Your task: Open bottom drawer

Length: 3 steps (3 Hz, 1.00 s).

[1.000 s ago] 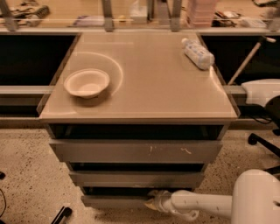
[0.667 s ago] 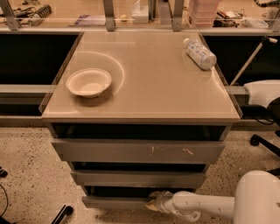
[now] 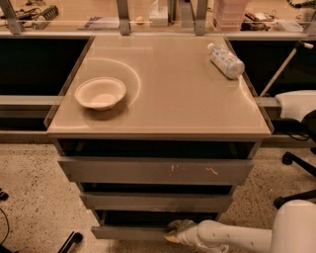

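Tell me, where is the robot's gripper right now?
In the camera view, the gripper is low down at the front of the bottom drawer, slightly right of its middle, just under the middle drawer.

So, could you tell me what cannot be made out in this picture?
Camera view:
Bottom drawer: its right end is hidden behind the gripper, which sits at its upper edge, and behind the white arm.
Drawer interiors: lost in dark shadow above each front, so any contents are unseen.
Bottle on the table: label too small to read.
Far bench clutter: blurred and cut off by the top edge.
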### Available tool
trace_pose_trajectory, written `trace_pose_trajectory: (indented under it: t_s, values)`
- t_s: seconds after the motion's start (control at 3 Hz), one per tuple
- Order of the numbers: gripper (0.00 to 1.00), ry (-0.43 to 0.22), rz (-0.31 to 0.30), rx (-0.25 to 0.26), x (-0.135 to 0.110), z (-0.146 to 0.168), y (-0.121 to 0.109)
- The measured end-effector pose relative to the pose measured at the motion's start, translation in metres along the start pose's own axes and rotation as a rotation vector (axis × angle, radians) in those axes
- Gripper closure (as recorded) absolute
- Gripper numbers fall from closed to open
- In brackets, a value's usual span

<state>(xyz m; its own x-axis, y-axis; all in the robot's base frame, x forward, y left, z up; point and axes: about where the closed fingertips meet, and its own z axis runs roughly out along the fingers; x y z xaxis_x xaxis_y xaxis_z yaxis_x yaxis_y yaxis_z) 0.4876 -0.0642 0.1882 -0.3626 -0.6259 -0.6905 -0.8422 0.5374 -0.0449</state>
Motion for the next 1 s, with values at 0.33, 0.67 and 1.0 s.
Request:
trace_pose_trajectory:
  t_s: [0.33, 0.67, 1.0]
  values:
    - [1.0, -0.015, 0.006, -0.018, 0.0164, -0.0045, 0.0151]
    - [1.0, -0.015, 0.006, -0.018, 0.0108, -0.0081, 0.0152]
    - [1.0, -0.025, 0.008, -0.025, 0.0203, -0.0119, 0.0236]
